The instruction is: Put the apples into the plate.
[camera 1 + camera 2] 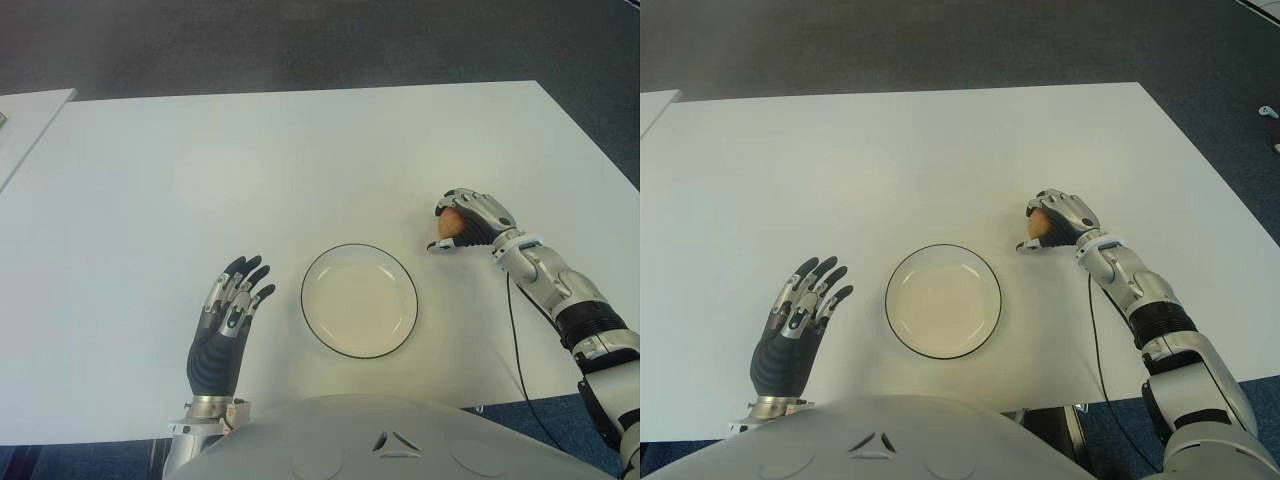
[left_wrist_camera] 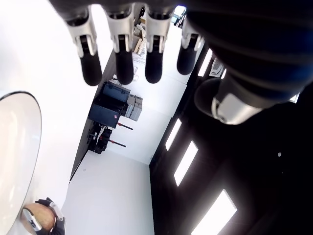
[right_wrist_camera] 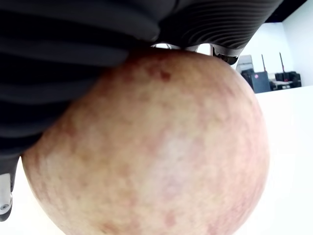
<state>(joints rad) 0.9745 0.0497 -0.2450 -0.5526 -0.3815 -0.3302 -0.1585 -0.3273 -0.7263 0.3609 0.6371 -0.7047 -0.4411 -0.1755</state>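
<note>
- The right hand is curled around an apple on the white table, just beside the plate on the plate's right and slightly farther from the robot. The right wrist view shows the fruit filling the palm, fingers pressed around it.
- The left hand shows left of the plate, fingers spread and holding nothing.
- The plate is bare — no apple in it yet. Only this one apple is visible.
- Risks, as I judge them:
  - The grip comes mostly from the side; the round, smooth apple could roll out if the fingers do not wrap under it before the lift.
  - A low carry could clip the plate's raised rim and shove the plate toward the left hand.
  - Letting go from too high might make the apple bounce or roll over the shallow rim.
- Room to move: the path from apple to plate is short and unobstructed, with open table beyond and to the left. The table's right and near edges lie not far from the right forearm, so a dropped apple rolling that way could leave the table.
</note>
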